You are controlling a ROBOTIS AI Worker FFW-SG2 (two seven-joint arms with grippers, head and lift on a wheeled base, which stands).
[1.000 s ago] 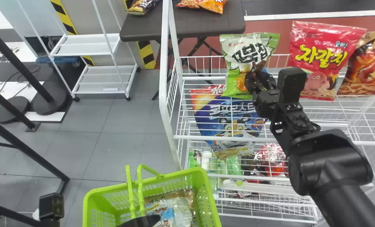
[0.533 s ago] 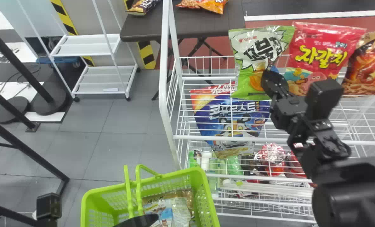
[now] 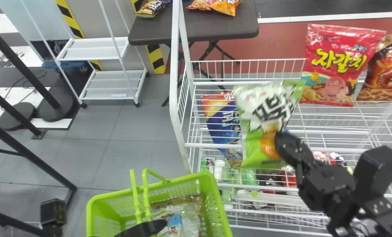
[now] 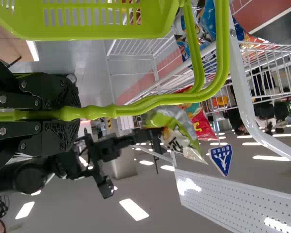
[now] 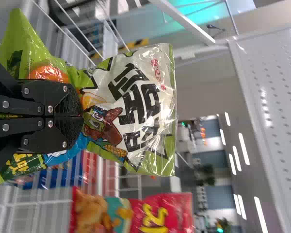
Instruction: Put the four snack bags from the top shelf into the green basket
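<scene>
Pinching green-and-white snack bag (image 3: 265, 125) firmly by its lower part with right hand (image 5: 81, 116), out at right by the wire rack. Gripping basket handles (image 4: 150, 100) with left hand (image 4: 77, 114), near left. Could snag on rack rail (image 3: 212, 145) if carried left too low. Could twist or slip if swung fast, being held at one spot. Could hang up on rim of green basket (image 3: 216, 197), or on handles, if dropped off-centre.

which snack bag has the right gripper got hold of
The green and white bag, clamped in the right gripper. The red bag, the brown-orange bag and the blue bag are all out of its grasp, at the wire rack.
</scene>
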